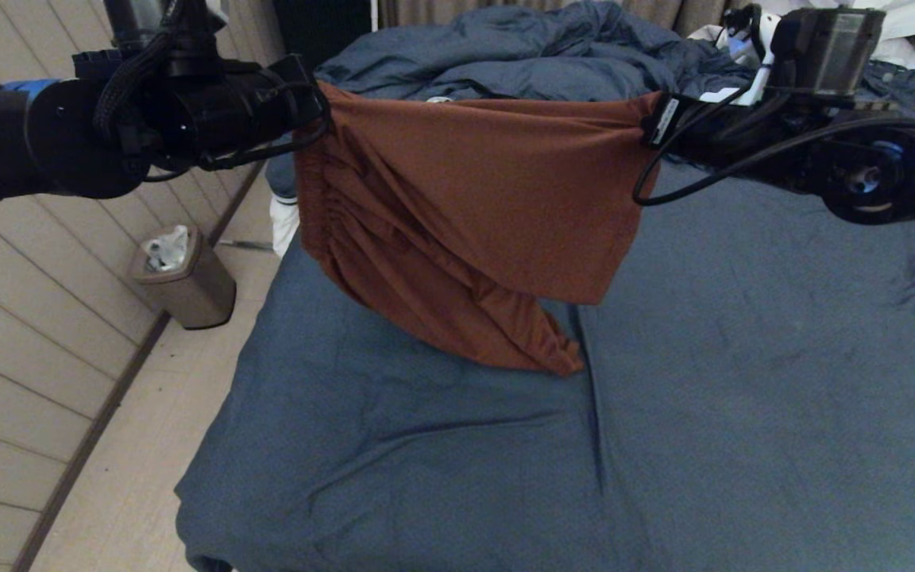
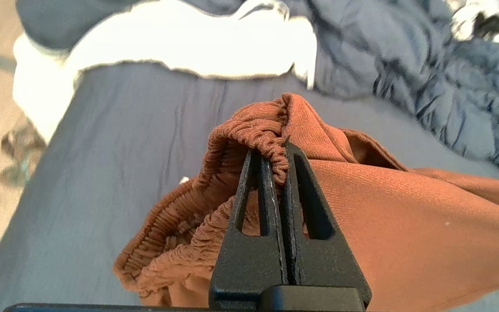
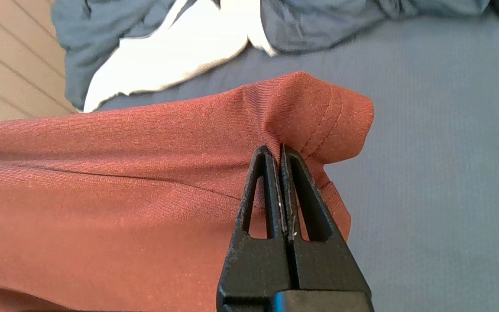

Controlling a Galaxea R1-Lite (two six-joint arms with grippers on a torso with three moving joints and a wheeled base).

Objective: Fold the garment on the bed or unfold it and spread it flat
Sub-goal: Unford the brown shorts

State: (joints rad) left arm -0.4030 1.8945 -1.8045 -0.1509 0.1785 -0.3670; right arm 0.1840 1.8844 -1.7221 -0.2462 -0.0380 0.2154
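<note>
The rust-brown shorts (image 1: pixel 473 206) hang stretched in the air between my two grippers, above the dark blue-grey bed (image 1: pixel 743 381). My left gripper (image 2: pixel 272 149) is shut on the gathered elastic waistband (image 2: pixel 254 130) at the shorts' left end. My right gripper (image 3: pixel 274 149) is shut on a stitched hem corner (image 3: pixel 327 117) at the right end. The lower part of the shorts droops, and its lowest tip (image 1: pixel 565 361) looks close to the sheet. Drawstring and logo are hidden.
A rumpled blue duvet (image 1: pixel 521 56) is piled at the head of the bed, with white clothes (image 2: pixel 180 39) beside it. A small bin (image 1: pixel 183 278) stands on the wooden floor to the left of the bed. Bare sheet spreads in front and to the right.
</note>
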